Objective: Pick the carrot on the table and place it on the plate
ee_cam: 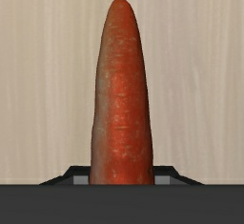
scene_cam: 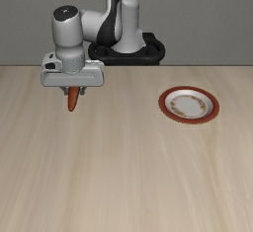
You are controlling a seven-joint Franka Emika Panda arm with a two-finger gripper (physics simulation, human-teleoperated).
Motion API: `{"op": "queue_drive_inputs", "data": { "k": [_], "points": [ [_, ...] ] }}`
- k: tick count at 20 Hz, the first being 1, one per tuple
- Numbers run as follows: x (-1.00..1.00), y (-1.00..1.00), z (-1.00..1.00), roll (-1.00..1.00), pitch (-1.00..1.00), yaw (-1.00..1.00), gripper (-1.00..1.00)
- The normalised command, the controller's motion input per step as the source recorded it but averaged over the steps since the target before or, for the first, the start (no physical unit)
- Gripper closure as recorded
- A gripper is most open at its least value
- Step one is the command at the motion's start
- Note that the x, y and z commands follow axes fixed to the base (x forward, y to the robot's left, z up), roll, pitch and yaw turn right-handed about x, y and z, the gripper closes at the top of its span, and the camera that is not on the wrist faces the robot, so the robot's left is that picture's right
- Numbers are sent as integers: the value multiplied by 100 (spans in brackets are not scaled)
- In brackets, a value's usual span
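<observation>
Our claw point(scene_cam: 73, 90) grips the carrot point(ee_cam: 122, 104) at its thick end. We judge it stiff and light, and its smooth taper may slip.

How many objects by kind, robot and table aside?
orange tapered carrot: 1
round white plate with a red rim: 1
total: 2

Pale wood-grain table point(scene_cam: 119, 177), plain grey wall point(scene_cam: 30, 19) behind
</observation>
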Motion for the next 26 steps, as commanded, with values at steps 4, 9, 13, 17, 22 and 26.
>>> {"op": "queue_drive_inputs", "data": {
  "k": [4, 9, 13, 17, 22, 26],
  "points": [
    [0, 50, 50, 0, 0, 0, 100],
    [0, 100, 0, 0, 0, 0, 100],
    [0, 100, 0, 0, 0, 0, 100],
    [0, 100, 0, 0, 0, 0, 100],
    [0, 100, 0, 0, 0, 0, 100],
    [0, 100, 0, 0, 0, 0, 100]
  ]
}}
